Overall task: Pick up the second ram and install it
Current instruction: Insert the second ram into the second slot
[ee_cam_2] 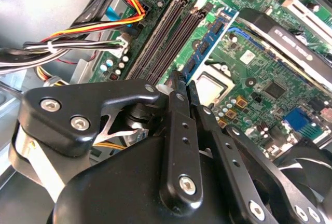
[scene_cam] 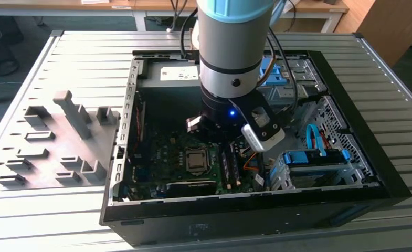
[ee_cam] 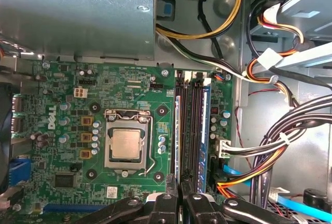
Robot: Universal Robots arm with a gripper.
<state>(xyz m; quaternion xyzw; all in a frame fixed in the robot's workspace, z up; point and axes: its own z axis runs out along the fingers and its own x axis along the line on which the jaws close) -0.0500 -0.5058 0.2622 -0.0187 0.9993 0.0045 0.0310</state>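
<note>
Two black metal fingers [ee_cam_2: 179,130] of the gripper [ee_cam_2: 184,81] sit narrowly together, holding the second ram by its end, at centre frame in the exterior view. Just beyond them the second ram [ee_cam: 178,130], a thin blue-green memory stick, is held above the green motherboard [ee_cam: 62,105] beside the silver processor socket [ee_cam: 126,143]. It is probably light, stiff and fragile, and best held by its long edges.

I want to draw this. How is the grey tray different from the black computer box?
The grey tray is pale and low, with blocks sticking up. The computer box is black and deep, with its side open. The box has the robot arm reaching into it, and the tray has nothing over it. Both lie on the ribbed metal table.
</note>
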